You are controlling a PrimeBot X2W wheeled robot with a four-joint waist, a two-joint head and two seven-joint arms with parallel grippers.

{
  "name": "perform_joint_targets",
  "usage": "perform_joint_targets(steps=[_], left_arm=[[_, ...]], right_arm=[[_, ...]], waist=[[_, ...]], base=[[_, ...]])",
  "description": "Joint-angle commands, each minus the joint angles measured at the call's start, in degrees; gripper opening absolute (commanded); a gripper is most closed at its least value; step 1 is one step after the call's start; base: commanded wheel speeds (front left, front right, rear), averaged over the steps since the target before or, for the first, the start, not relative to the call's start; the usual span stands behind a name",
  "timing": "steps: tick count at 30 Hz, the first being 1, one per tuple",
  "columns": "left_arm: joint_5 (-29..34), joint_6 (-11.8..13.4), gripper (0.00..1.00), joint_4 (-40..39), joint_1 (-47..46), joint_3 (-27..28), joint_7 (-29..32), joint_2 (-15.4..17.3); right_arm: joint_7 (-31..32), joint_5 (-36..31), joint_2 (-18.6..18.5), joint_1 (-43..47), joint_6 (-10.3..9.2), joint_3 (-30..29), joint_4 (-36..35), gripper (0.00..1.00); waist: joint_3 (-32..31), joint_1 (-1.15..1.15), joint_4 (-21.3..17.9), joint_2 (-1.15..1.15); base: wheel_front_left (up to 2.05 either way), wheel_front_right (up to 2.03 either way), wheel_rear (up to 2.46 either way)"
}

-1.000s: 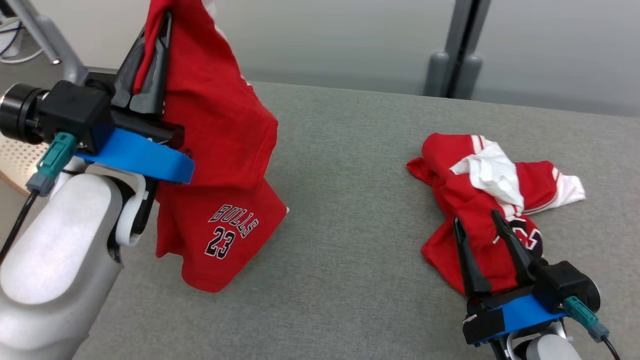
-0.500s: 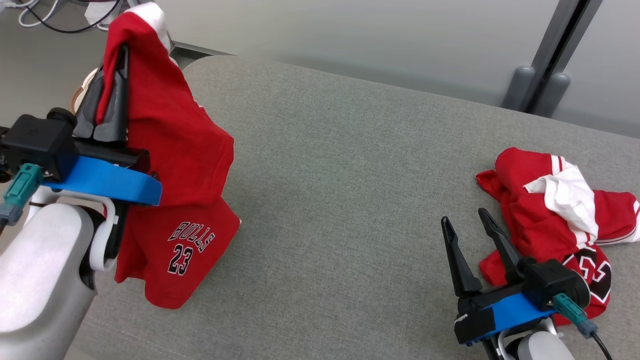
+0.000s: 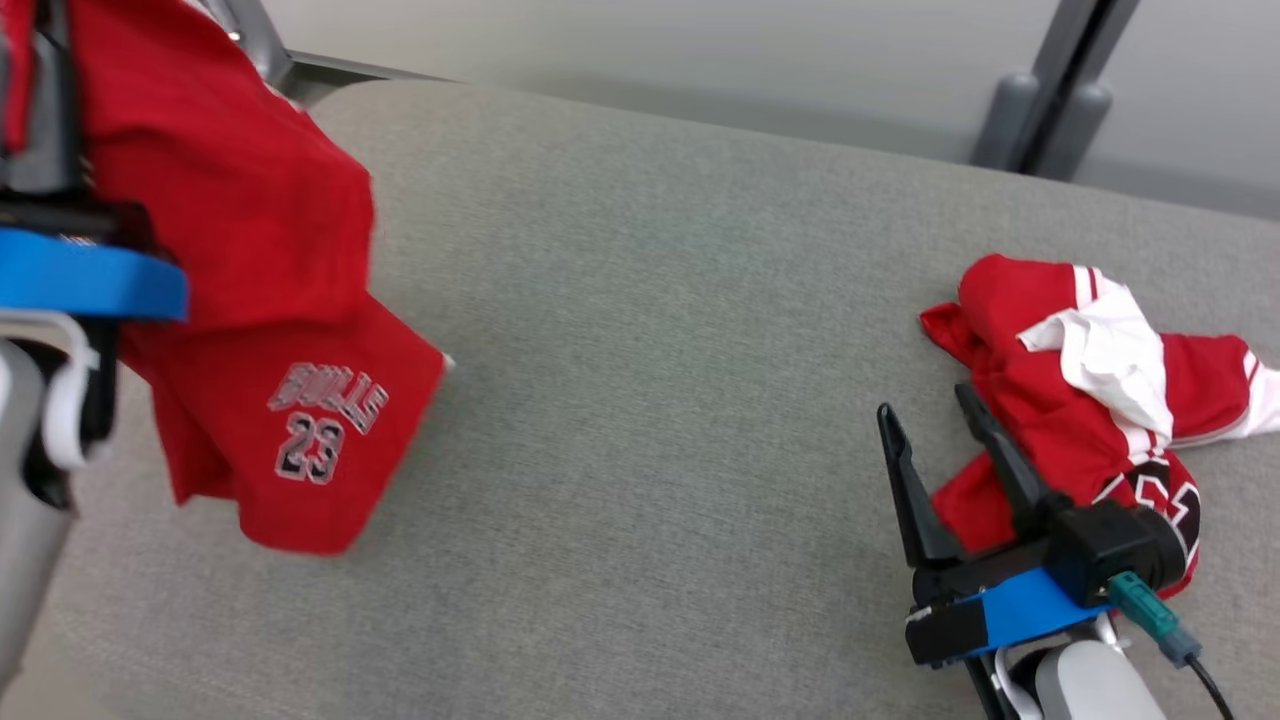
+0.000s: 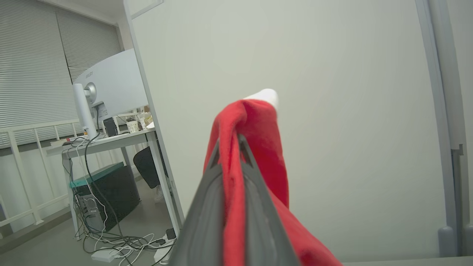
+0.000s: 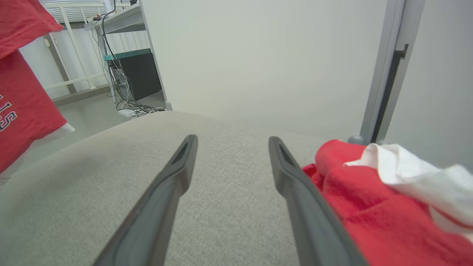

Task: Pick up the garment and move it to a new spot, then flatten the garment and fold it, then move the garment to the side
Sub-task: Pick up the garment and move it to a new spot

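Shirt (image 3: 250,250), carried: moved left.
Left gripper (image 4: 230,144) has swung it toward the surface's (image 3: 650,350) left end; print now blurred.

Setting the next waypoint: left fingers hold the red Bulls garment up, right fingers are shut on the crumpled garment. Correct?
No: the right wrist view shows the right fingers open beside the crumpled garment, nothing between them. The left fingers do hold the red Bulls garment up.

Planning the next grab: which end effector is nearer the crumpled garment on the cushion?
Right. The right end effector stands open alongside the crumpled garment; the left end effector is far across the cushion, shut on the hanging shirt.
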Motion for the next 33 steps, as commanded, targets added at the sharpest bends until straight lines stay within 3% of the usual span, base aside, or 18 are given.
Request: perform_joint_targets(steps=[1,11,15,20,33], left_arm=[[0.09,-0.34,0.00,0.61,-1.89,1.14,-0.39,0.82],[1.26,-2.35,0.00,8.26,-9.06,6.74,-1.20,4.59],[1.95,-3.62,0.00,10.99,-9.89,9.71,-1.24,3.79],[3.95,-5.30,0.00,15.19,-8.68,13.72,-1.27,1.65],[6.79,-11.32,0.00,34.73,-3.86,21.06,-1.24,-7.32]], right_arm=[[-0.22,-0.90,-0.20,-1.06,0.03,0.03,-1.24,1.00],[1.85,-3.88,-0.20,-2.03,0.03,-0.23,-8.89,1.00],[3.25,-4.80,-0.20,-1.28,0.03,-0.62,-12.05,1.00],[4.39,-5.79,-0.20,-0.56,0.03,-0.91,-15.03,1.00],[6.97,-7.12,-0.19,0.09,0.03,-0.28,-20.62,1.00]], waist=[[2.11,0.00,-2.00,0.00],[8.08,0.00,-7.69,0.00],[10.00,0.00,-9.28,0.00],[12.15,0.00,-10.55,0.00],[15.74,0.00,-10.83,0.00]], base=[[0.00,0.00,0.00],[0.00,0.00,0.00],[0.00,0.00,0.00],[0.00,0.00,0.00],[0.00,0.00,0.00]])
